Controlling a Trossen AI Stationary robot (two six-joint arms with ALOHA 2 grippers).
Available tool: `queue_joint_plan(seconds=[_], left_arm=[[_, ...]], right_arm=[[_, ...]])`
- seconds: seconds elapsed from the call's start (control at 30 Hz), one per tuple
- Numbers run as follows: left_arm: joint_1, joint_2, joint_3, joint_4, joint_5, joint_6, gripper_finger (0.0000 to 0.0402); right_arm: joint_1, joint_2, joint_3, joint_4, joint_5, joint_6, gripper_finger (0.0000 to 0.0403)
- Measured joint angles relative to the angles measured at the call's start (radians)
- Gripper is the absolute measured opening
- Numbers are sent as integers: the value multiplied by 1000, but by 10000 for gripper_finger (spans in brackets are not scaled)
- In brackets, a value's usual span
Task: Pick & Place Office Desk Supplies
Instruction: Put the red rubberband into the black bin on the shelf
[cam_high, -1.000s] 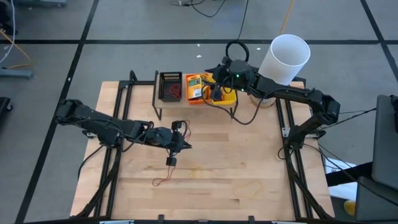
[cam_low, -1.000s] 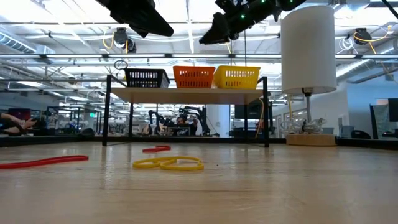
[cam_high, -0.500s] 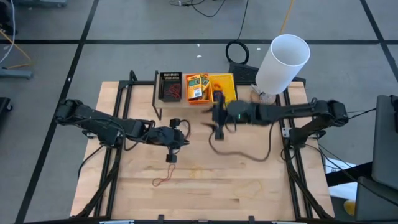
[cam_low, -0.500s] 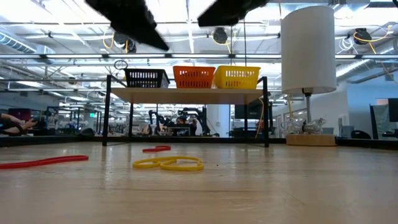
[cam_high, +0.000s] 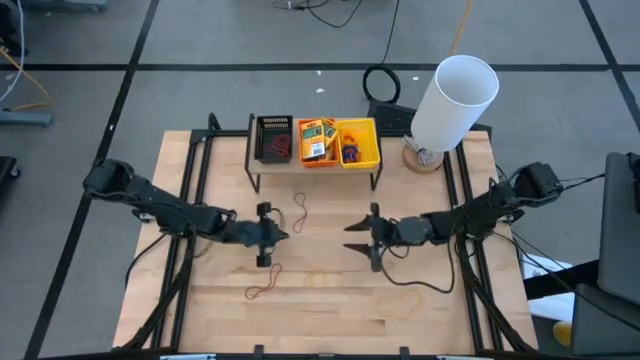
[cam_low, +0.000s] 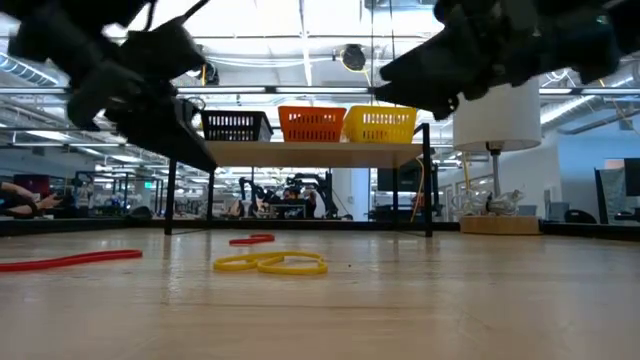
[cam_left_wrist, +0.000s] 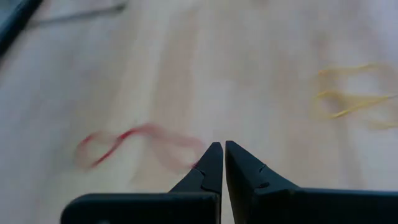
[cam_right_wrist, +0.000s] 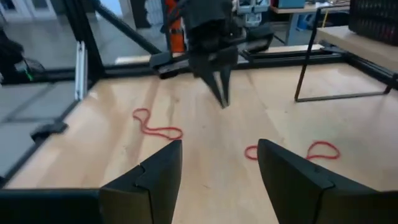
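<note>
Loose rubber bands lie flat on the wooden table: a red one (cam_high: 263, 290) near the front left, another red one (cam_high: 298, 210) by the shelf, and a yellow one (cam_low: 270, 263) between them. Yellow packs with green labels (cam_high: 316, 135) lie in the orange bin. My left gripper (cam_high: 284, 236) is shut and slants down above the table; a red band (cam_left_wrist: 137, 140) lies just ahead of its tips (cam_left_wrist: 217, 149). My right gripper (cam_high: 352, 233) stands open and about level at mid-table, facing the left gripper (cam_right_wrist: 214, 74), with nothing between its fingers (cam_right_wrist: 217, 168).
A low shelf at the table's far edge carries a black bin (cam_high: 274, 138), an orange bin (cam_high: 318, 150) and a yellow bin (cam_high: 360, 140). A big white cylinder (cam_high: 455, 95) stands at the far right. Bare wood lies between and in front of the two grippers.
My right gripper has left the yellow bin on the shelf, swung toward the table's near edge and down to mid-table, and turned to point level at the left gripper. My left gripper has sunk toward the table, staying shut. The bands lie where they were.
</note>
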Motion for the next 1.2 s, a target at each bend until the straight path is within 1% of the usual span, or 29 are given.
queue_joint_plan(seconds=[0.07, 0.13, 0.17, 0.2, 0.23, 0.27, 0.37, 0.4, 0.47, 0.57, 0.6, 0.73, 0.8, 0.83, 0.93, 1.03, 1.1, 1.2], left_arm=[[21, -9, -112, 288, 115, 59, 10], [60, -11, -202, 571, 269, 91, 10], [82, -12, -245, 675, 330, 89, 10], [104, -12, -279, 737, 366, 76, 10], [124, -11, -305, 767, 373, 72, 10], [142, -11, -327, 773, 358, 65, 10], [185, -11, -366, 733, 228, 56, 10], [196, -9, -369, 710, 201, 51, 11], [216, 3, -367, 688, 204, 39, 15], [237, 13, -366, 694, 226, -7, 35], [242, 18, -365, 696, 221, -44, 45], [264, 41, -365, 679, 146, -263, 98], [276, 65, -365, 662, 155, -338, 131], [281, 80, -365, 659, 180, -369, 148], [287, 122, -363, 667, 232, -433, 198], [287, 166, -343, 666, 250, -474, 241], [287, 202, -313, 668, 258, -496, 261], [287, 264, -258, 662, 268, -502, 280]], right_arm=[[22, 0, -27, 45, 21, 38, 198], [42, -1, -34, 43, 39, 64, 198], [51, 0, -35, 34, 47, 71, 198], [59, 1, -35, 33, 52, 73, 198], [68, 1, -35, 37, 66, 73, 198], [75, 0, -35, 42, 77, 72, 198], [89, 0, -35, 36, 125, 64, 198], [90, 0, -35, 36, 129, 54, 198], [89, 0, -35, 38, 146, 47, 198], [85, 0, -35, 35, 148, 16, 198], [85, 0, -35, 36, 148, 5, 198], [86, 0, -35, 34, 130, -19, 198], [86, 0, -35, 36, 92, -26, 198], [86, 0, -35, 36, 72, -26, 198], [86, 0, -35, 38, 64, -26, 198], [81, 0, -35, 40, 67, -26, 198], [76, 0, -35, 43, 67, -17, 199], [64, 0, -35, 38, 67, 7, 199]])
